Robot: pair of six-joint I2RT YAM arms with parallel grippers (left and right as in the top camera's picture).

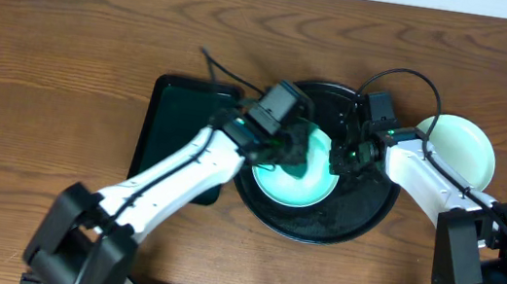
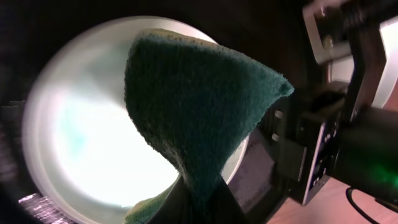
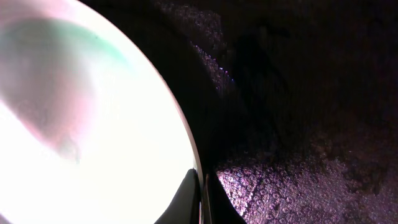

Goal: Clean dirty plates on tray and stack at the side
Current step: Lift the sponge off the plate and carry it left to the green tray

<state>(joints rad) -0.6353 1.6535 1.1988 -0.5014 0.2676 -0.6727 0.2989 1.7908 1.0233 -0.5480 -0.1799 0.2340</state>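
No writing, label, brand, number or sign can be read anywhere: the plate (image 1: 296, 189), the black tray (image 1: 366, 216), the sponge (image 2: 193, 106), the green tray (image 1: 173, 117) and the worktop (image 1: 49, 56) show none

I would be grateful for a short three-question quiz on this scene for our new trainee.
1. True or false: the left gripper holds a green sponge.
2. The right gripper pinches: A) the rim of the plate on the black tray, B) the sponge, C) a cable?
3. On which side of that tray does the other plate lie?
Key: 1 true; 2 A; 3 the right side.
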